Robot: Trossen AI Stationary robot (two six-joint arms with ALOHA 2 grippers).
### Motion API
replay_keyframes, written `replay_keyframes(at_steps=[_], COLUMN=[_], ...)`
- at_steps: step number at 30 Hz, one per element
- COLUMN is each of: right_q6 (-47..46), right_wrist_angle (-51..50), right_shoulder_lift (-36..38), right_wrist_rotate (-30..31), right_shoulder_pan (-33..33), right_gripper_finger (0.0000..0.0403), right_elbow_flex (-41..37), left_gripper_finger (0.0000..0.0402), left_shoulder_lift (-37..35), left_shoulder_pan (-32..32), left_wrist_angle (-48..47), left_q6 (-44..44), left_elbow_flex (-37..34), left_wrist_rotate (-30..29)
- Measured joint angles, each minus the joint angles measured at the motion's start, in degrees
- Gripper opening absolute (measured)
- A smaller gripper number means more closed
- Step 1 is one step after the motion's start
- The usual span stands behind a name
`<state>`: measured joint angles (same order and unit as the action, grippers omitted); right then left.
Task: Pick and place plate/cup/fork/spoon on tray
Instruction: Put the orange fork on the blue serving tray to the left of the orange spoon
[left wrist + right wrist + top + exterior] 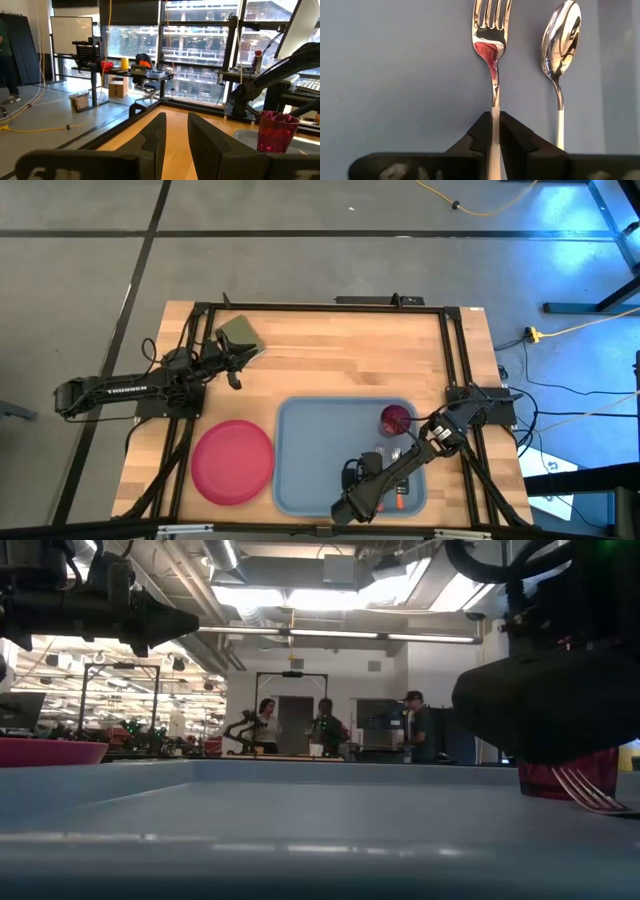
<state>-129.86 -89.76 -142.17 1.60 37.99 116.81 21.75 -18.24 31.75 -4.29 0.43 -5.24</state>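
The light-blue tray (300,430) lies at the table's near middle. The dark-red cup (396,419) stands on its far right part. The fork (491,30) and the spoon (561,40) lie side by side on the tray floor in front of the cup, heads toward it. My right gripper (494,117) is over the tray's right part (390,478), shut on the fork. The pink-red plate (232,462) rests on the table left of the tray. My left gripper (175,135) is open and empty, raised at the far left (237,365). My right gripper pinches the fork's handle (495,107) between its two fingers (477,132), at the pale part below the silver neck. The fingers lie across the handle. The tines (590,795) sit low by the cup; whether they rest on the tray I cannot tell.
An olive-green square pad (240,333) lies at the table's far left, just beyond my left gripper. The right arm (430,442) slants across the tray's near right corner. People stand in the room far behind the table (325,725).
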Motion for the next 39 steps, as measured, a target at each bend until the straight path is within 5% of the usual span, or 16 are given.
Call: replay_keyframes(at_steps=[39], right_q6=[3.06], right_wrist_angle=[-0.24], right_shoulder_lift=[-0.02], right_wrist_rotate=[-3.21], right_shoulder_pan=[-0.63], right_gripper_finger=[0.0036], right_elbow_flex=[0.04], left_gripper_finger=[0.0073], left_shoulder_lift=[-0.02], left_shoulder_pan=[0.0], left_wrist_angle=[-0.02], left_q6=[0.0], left_elbow_flex=[0.0], left_wrist_rotate=[-0.02])
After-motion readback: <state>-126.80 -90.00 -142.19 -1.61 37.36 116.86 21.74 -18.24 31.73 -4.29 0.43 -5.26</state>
